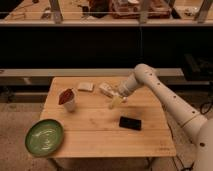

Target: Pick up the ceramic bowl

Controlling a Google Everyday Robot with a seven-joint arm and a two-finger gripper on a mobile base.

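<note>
The ceramic bowl is a wide, shallow green dish with pale streaks inside. It sits at the front left corner of the wooden table, partly over the edge. My gripper hangs over the middle of the table, well to the right of and behind the bowl, at the end of the white arm that reaches in from the right.
A small white cup with red contents stands at the left, behind the bowl. A pale flat packet and a white object lie near the back edge. A black flat object lies right of centre. A dark counter runs behind the table.
</note>
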